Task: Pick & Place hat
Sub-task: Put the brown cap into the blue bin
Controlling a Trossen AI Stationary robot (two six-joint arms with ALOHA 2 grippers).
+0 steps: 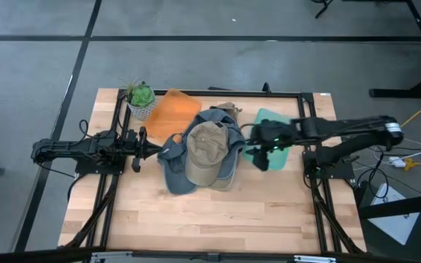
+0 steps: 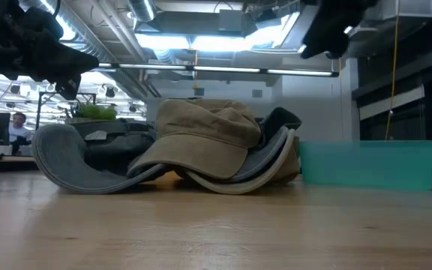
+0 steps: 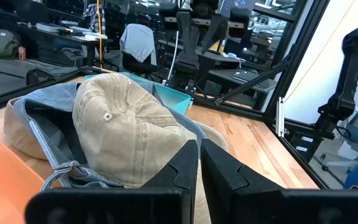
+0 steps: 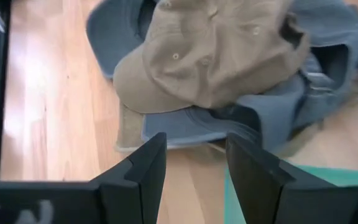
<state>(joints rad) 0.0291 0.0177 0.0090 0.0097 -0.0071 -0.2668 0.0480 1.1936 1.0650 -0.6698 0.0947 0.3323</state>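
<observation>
Wooden tabletop (image 1: 196, 219) carries the tan hat (image 1: 207, 150) atop a grey hat pile at its centre, between both arms: the right hand (image 1: 260, 155), fingers spread, hovers just beside it, nearer than the pressed-together left hand (image 1: 146, 148).

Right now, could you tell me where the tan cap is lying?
In the high view, the tan cap lies mid-table on top of a pile of blue-grey hats, between the orange tray and the teal bin.
</observation>
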